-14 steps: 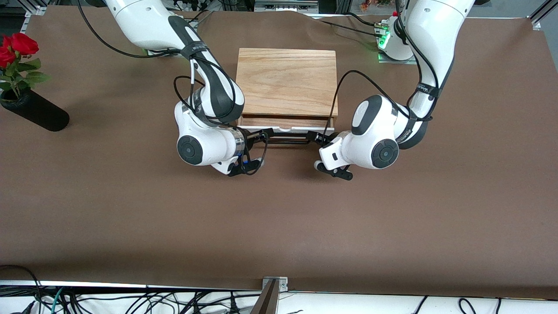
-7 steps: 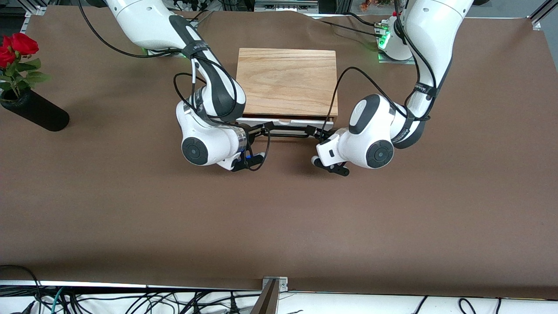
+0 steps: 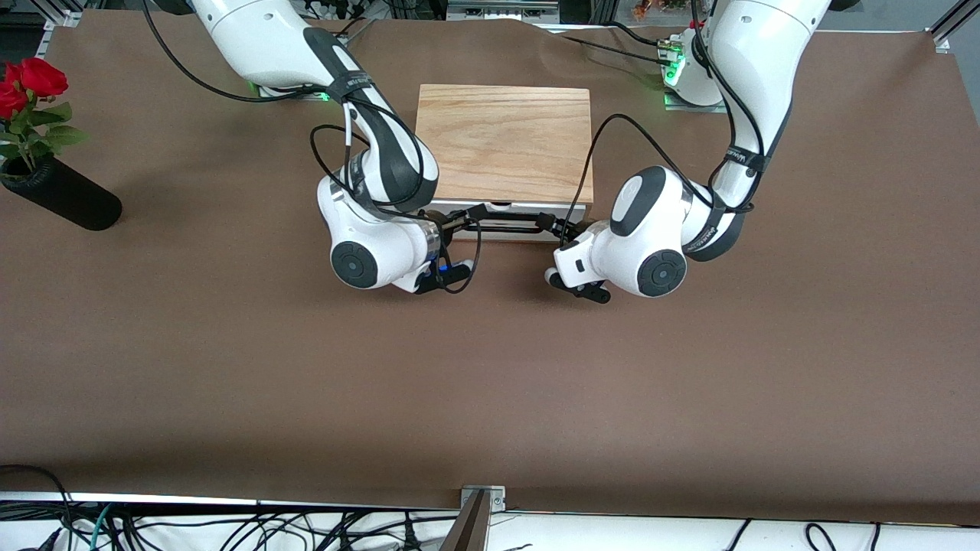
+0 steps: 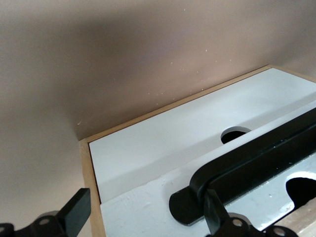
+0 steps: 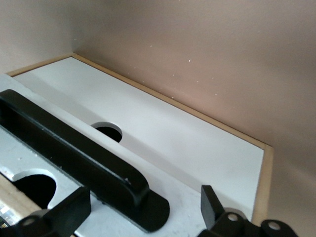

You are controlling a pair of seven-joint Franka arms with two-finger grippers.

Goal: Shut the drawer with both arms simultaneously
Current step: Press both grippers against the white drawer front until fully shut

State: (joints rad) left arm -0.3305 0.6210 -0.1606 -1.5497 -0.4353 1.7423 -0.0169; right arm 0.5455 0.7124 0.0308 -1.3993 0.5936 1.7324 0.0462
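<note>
At drawer [image 3: 501, 210] front: left claw [image 3: 553, 224], right claw [image 3: 459, 223]; vase [image 3: 61, 195] well apart.

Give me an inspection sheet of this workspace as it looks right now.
Surface: brown table cover, wrinkled near the bases.
Job's things: drawer nearly flush in the oak box; handle at its front.
Clutter: black vase of red roses toward the right arm's end.
Hands: left hand and right hand open around the handle's ends.
Cables: black loops on both arms; a tangle at the table's near edge.
Surroundings: green-lit base.
</note>
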